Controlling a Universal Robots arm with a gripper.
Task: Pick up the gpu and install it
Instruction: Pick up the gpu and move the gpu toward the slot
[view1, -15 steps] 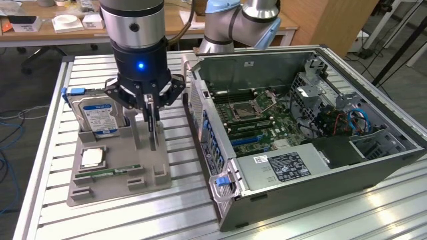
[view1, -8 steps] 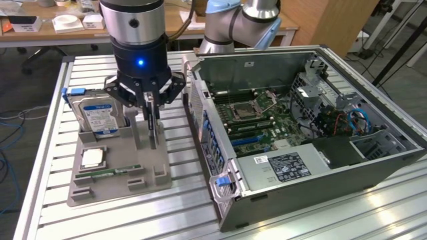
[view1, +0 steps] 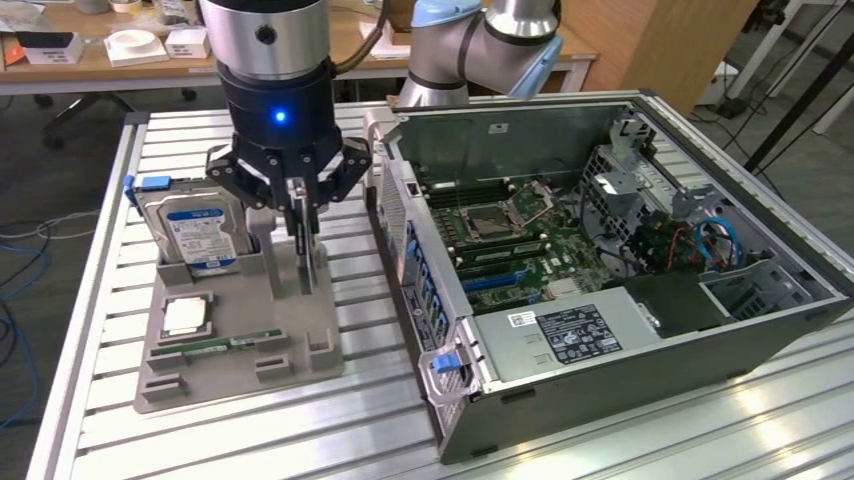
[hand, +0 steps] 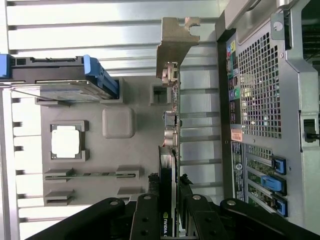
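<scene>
Gleaming slatted table, tool gripping gpu

the slim, near-black rectangular gpu card stands upright on its long edge over the grey plastic parts tray, its thin side toward the exterior view. a silver metal bracket caps one end and reaches past the tray's edge. the gripper pinches the card's upper edge between its fingers.
</scene>
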